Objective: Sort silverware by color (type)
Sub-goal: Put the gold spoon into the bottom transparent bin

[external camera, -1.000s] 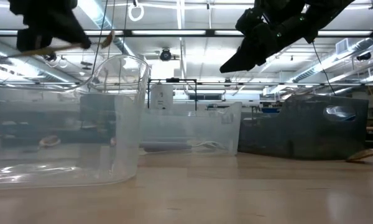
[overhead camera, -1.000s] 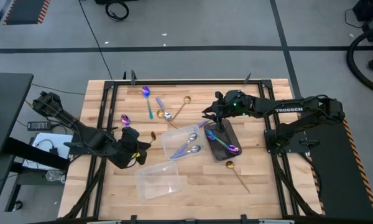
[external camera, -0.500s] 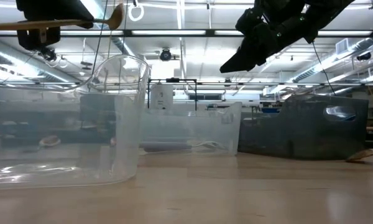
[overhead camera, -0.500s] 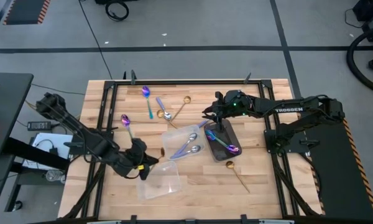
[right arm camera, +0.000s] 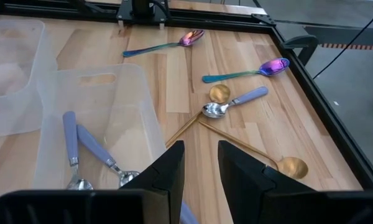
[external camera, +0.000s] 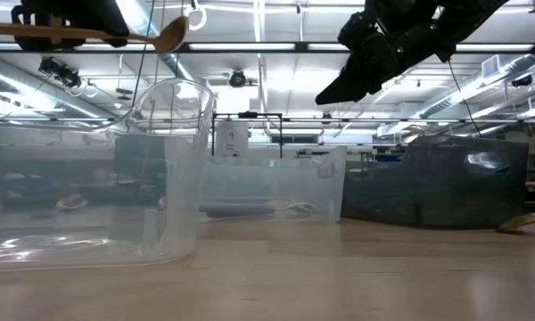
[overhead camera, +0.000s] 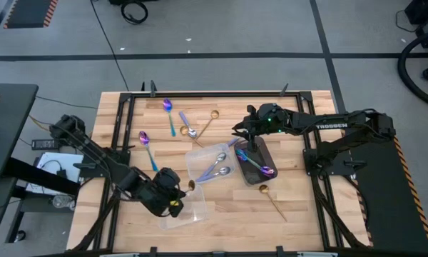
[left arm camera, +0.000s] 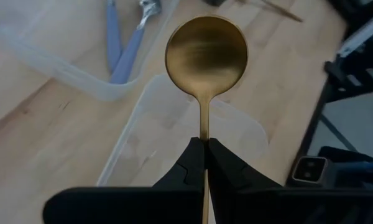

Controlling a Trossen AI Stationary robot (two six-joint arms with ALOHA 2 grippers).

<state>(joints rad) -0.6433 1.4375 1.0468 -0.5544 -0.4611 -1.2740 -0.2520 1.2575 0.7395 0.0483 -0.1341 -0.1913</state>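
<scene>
So your left hand (left arm camera: pixel 204 155) is pinching a gold spoon (left arm camera: pixel 206 59) by its handle, fingers pressed tight on it, bowl sticking out forward, and it's hanging right over the near clear container (overhead camera: pixel 187 208), the one with nothing in it that I can see. In the low view the spoon (external camera: pixel 89 34) sits roughly level, up above that tub's rim. Your right hand (right arm camera: pixel 195 163) is parked over the far end of the dark tray (overhead camera: pixel 263 153), fingers spread a bit with nothing between them. The tray has a couple of iridescent spoons (overhead camera: pixel 255 163) lying in it. The middle clear container (right arm camera: pixel 90 118) holds two silver spoons with pale blue handles (right arm camera: pixel 74 149). Out on the worktop (overhead camera: pixel 299 193) you've got two more iridescent spoons (right arm camera: pixel 245 72) toward the far side, another blue-handled spoon (right arm camera: pixel 233 102) crossing a gold one (right arm camera: pixel 202 111) there, a gold spoon (right arm camera: pixel 255 149) just beside them, and one gold spoon (overhead camera: pixel 272 199) lying alone near the tray's front end.
</scene>
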